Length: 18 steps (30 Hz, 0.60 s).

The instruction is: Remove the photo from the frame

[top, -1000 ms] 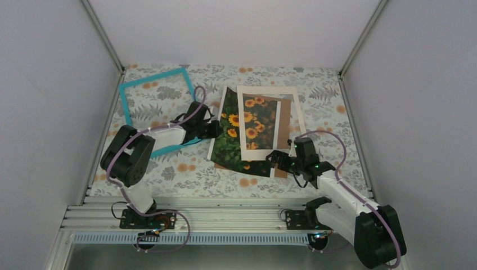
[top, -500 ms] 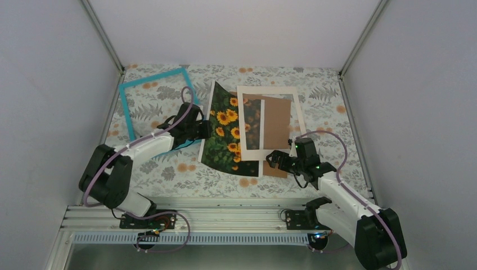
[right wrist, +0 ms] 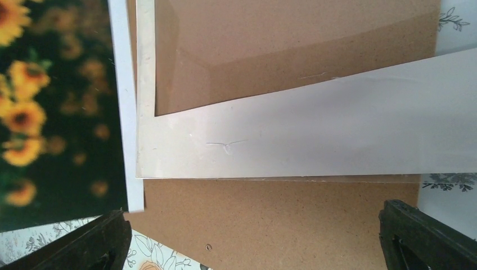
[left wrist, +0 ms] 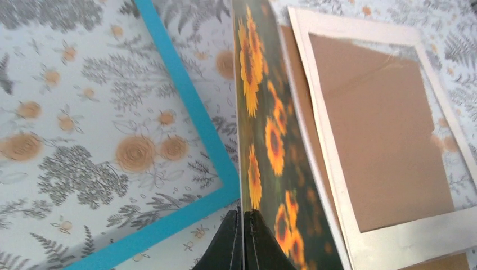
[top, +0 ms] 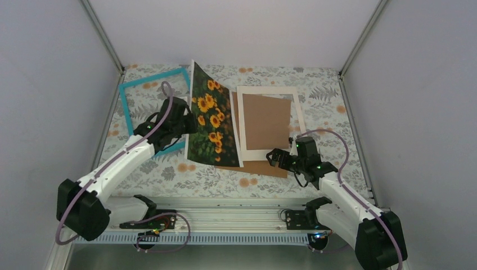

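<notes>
Nearly done: photo (top: 209, 121) was out of frame (top: 125, 107), tilted up btwn it & mat (top: 264, 153), edge pinched by L pincer (left wrist: 243, 239). R pincer (top: 275, 158) hung spread wide, empty, over backing board (top: 264, 121). Left: lay photo down.

Photo (top: 209, 121) — orange-yellow sunflowers with dark centres on deep green foliage, thin pale edge. Frame (left wrist: 194, 107): flat turquoise-blue, uniform. Mat (right wrist: 315, 129): plain cream-white. Backing board (right wrist: 281, 219): mid brown, finely speckled. Table cover (left wrist: 84, 140) — whitish ground, grey ferns and leaf sprays, scattered pale-orange blooms. Arms (top: 115, 166): white shells, black joints. Enclosure walls (top: 50, 84): plain pale grey. Base rail (top: 225, 216): silvery grey.
</notes>
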{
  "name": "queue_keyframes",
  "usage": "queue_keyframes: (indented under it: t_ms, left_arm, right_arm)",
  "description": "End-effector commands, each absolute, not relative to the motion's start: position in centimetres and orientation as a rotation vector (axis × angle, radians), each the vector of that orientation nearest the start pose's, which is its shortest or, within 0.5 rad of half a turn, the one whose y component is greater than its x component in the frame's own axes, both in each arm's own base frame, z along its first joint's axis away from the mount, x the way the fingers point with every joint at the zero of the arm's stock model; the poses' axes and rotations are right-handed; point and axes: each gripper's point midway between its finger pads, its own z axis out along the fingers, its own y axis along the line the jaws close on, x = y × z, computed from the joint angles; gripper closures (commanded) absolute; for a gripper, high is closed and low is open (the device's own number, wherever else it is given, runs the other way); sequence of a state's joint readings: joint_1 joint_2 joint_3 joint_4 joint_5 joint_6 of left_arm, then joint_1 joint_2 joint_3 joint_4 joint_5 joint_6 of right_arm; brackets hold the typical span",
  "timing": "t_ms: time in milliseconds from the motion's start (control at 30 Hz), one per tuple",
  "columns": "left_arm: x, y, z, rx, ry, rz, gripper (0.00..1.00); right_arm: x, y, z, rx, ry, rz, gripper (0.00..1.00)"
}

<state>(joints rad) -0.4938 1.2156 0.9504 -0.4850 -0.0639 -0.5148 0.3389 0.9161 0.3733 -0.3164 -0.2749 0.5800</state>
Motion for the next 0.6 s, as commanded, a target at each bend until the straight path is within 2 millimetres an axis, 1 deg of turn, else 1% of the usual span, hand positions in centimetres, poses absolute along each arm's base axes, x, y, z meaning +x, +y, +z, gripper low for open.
queue_keyframes:
  t_ms: [0, 133, 167, 300, 400, 500, 567]
  left_arm:
    - [31.9, -14.2, 22.3, -0.045, 2.299, -0.322, 0.98]
    - [31.7, -13.2, 24.9, -0.036, 2.263, -0.269, 0.98]
    - [31.7, -13.1, 25.8, -0.033, 2.247, -0.264, 0.97]
    - [31.5, -13.0, 28.5, -0.014, 2.201, -0.277, 0.98]
    - [31.6, -13.7, 30.5, 0.011, 2.165, -0.323, 0.98]
    - [31.9, -14.9, 32.1, 0.048, 2.139, -0.362, 0.98]
    - [32.2, -16.0, 32.9, 0.08, 2.127, -0.391, 0.98]
  right_arm:
    - [23.3, 12.8, 7.7, 0.184, 2.493, 0.714, 0.0]
    - [23.3, 12.7, 7.6, 0.186, 2.494, 0.712, 0.0]
    - [23.3, 12.8, 7.6, 0.185, 2.493, 0.714, 0.0]
    - [23.3, 12.8, 7.6, 0.183, 2.492, 0.718, 0.0]
    - [23.2, 12.9, 7.6, 0.18, 2.493, 0.722, 0.0]
    - [23.2, 12.9, 7.7, 0.175, 2.492, 0.723, 0.0]
    - [23.1, 12.9, 7.8, 0.173, 2.489, 0.727, 0.0]
